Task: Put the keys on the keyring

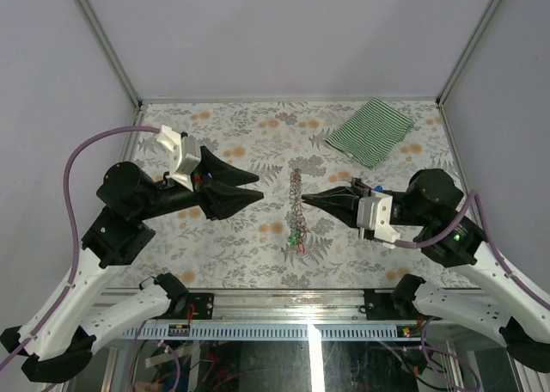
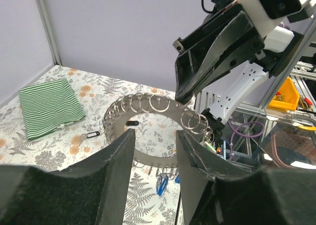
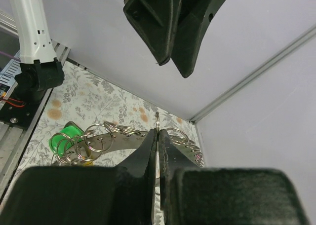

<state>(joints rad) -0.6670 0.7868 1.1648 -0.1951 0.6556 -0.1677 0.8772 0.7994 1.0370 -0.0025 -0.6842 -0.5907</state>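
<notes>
Grey metal links made up the keyring (image 1: 296,194), which hung in the air well above the table between the two arms, with coloured-tagged keys (image 1: 297,235) bunched at its near end. The right gripper (image 1: 305,199) had its fingers pressed together on a thin loop of the ring. The left gripper (image 1: 260,188) hung just beside the ring, jaws spread and empty. A black-tagged key (image 2: 132,122) lay loose on the table (image 1: 215,254). Judged by its build, the ring would be light, slick and prone to sag where unsupported, so the grip should fall across a link close to the working loop. The keys, tiny and thin, would likely skid and were best pinched by the plastic tag.
</notes>
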